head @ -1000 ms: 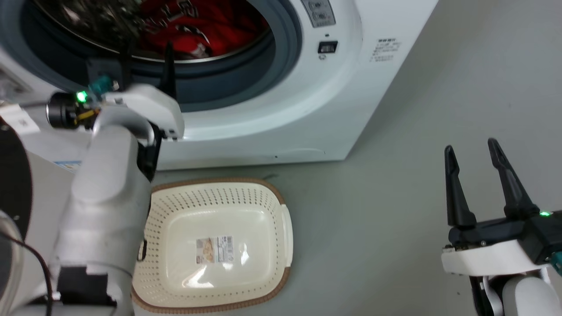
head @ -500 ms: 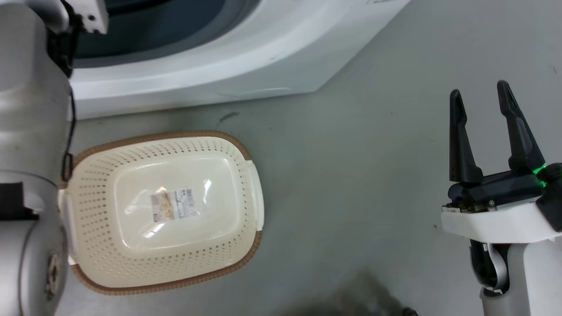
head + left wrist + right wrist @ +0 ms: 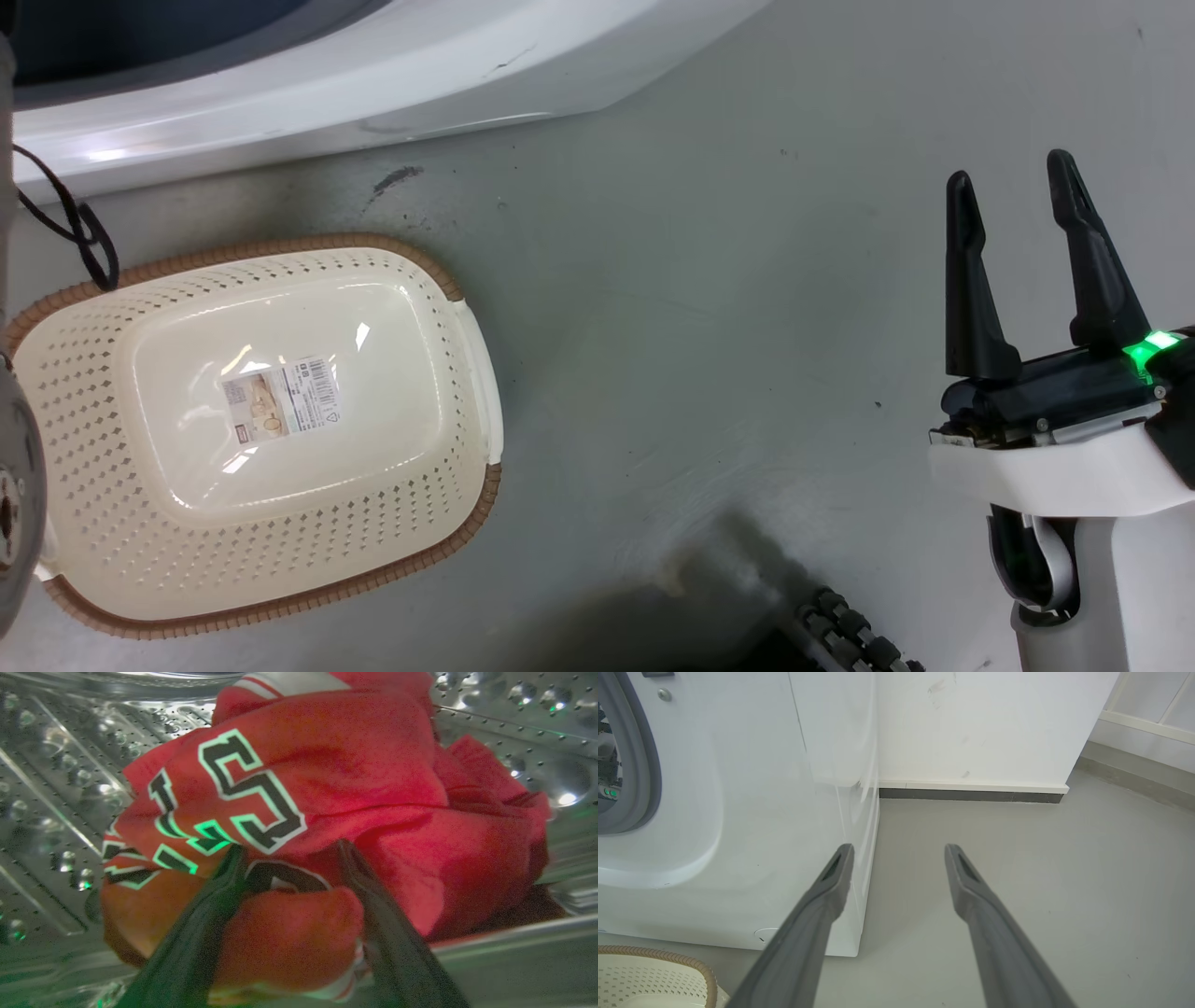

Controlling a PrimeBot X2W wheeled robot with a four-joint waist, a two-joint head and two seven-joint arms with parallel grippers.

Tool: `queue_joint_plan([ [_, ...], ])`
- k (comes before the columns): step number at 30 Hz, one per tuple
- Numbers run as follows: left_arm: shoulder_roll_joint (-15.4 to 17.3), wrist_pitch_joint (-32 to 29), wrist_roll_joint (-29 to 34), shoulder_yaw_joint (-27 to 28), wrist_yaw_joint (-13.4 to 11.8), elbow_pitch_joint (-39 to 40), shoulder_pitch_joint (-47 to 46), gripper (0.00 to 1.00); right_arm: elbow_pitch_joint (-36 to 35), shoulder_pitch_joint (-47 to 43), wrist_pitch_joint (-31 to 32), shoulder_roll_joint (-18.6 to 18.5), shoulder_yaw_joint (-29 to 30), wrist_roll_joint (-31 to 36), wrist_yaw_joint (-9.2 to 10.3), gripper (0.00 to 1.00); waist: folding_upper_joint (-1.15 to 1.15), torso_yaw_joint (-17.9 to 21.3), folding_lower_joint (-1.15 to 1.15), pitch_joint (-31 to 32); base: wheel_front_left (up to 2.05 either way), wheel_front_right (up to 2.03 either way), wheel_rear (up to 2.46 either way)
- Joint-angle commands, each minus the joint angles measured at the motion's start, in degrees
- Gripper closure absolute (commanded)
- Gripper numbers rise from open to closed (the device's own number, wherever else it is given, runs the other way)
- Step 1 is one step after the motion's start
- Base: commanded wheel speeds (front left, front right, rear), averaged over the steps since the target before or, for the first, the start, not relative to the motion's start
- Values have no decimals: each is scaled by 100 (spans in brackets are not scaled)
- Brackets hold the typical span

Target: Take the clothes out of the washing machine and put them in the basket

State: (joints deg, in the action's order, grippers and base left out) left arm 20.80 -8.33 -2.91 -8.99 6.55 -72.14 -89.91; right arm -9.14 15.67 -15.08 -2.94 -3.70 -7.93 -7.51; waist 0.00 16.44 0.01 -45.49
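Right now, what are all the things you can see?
Bright red jersey clothes with black-and-white lettering: one heap, number unclear, red, inside the drum.
Perforated steel drum: one, silver, around the clothes.
Big front-loading washing machine: one, white, behind the basket.
Low perforated plastic basket with brown woven-look rim: one, cream, on the floor.
Paper label sticker: one, pale, on the basket's base.
Smooth floor: one, grey, in front of the washing machine.
Left gripper: one, dark fingers, open astride a fold of the clothes.
Right gripper: one, black fingers, open above the floor.
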Motion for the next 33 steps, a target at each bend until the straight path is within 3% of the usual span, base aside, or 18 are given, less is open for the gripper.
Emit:
queue_joint_plan([
  [1, 42, -13, 15, -11, 4, -27, -46, 0, -27, 89, -14, 11, 1, -10, 4, 0, 0, 19, -1, -31, 0, 0, 0],
  [6, 59, -114, 48, -141, -3, -75, -157, 0, -41, 125, -14, 11, 27, -54, 4, 0, 0, 20, -1, -95, 0, 0, 0],
  [7, 65, -129, 46, -157, -2, -82, -151, 16, -45, 128, -14, 11, 23, -65, 4, 0, 0, 20, -1, -98, 0, 0, 0],
  [8, 74, -142, 63, -185, -12, -87, -155, 58, -55, 135, -14, 11, 22, -74, 4, 0, 0, 20, -1, -100, 0, 0, 0],
  [9, 81, -93, 63, -194, -35, -88, -165, 87, -62, 141, -14, 11, 24, -75, 4, 0, 0, 19, -1, -104, 0, 0, 0],
  [10, 81, -54, 44, -196, -40, -90, -171, 100, -70, 147, -14, 11, 26, -88, 4, 0, 0, 18, -1, -104, 0, 0, 0],
  [23, -23, 429, -84, -282, -11, -89, -128, 100, -49, 127, -14, 11, 49, -25, 4, 0, 0, -69, -1, 112, 0, 0, 0],
  [33, -221, 1248, -360, -345, 72, -115, 667, 100, 46, -47, -14, 10, -1, 145, 4, 0, 0, -295, -1, 972, 0, 0, 0],
])
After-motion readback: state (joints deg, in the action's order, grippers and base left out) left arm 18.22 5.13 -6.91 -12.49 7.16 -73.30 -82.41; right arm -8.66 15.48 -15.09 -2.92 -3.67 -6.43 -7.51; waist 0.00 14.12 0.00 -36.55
